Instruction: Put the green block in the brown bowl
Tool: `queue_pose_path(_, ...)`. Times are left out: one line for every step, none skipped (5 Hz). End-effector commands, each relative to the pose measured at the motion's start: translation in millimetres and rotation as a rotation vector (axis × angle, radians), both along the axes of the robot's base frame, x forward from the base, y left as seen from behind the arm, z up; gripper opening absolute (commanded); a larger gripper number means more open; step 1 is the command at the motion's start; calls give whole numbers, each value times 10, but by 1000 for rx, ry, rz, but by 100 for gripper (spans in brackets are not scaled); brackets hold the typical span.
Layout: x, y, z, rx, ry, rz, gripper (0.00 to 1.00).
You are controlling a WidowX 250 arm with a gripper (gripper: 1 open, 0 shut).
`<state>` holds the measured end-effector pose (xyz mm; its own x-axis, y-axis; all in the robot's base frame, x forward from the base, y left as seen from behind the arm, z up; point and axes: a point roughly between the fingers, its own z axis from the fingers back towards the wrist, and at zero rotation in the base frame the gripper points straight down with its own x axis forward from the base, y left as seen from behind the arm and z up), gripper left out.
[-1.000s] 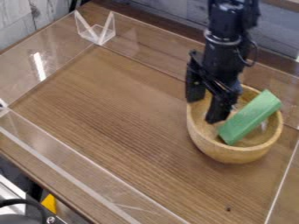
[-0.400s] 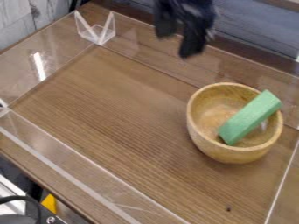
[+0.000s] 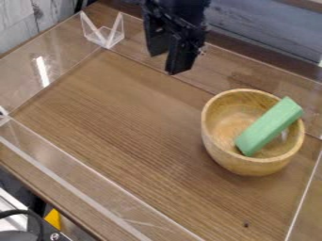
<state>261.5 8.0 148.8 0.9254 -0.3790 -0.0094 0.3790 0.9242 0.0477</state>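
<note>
The green block [image 3: 269, 126] lies slanted inside the brown bowl [image 3: 224, 149], its upper end resting against the right rim. The bowl stands at the right of the wooden table. My gripper [image 3: 171, 58] hangs in the air at the back middle of the table, well to the left of the bowl and above it. It is dark and a little blurred. Its fingers look spread apart, with nothing between them. It touches neither the block nor the bowl.
Low clear acrylic walls [image 3: 75, 179] fence the wooden tabletop [image 3: 120, 113]. A small clear plastic stand [image 3: 104, 30] sits at the back left corner. A yellow and black object [image 3: 51, 222] shows below the front left edge.
My gripper has risen out of the bowl and moved left and back, leaving the green block in the bowl. Its fingers are still apart.
</note>
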Motion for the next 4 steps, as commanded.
queue_pose_path(48,19,78,5,-68,11,100)
queue_pose_path(14,-11,11,11,-78,44,100)
queue_pose_path(59,-23,-64,16,-91,58,100)
queue_pose_path(164,-16,-111,19,-96,39,100)
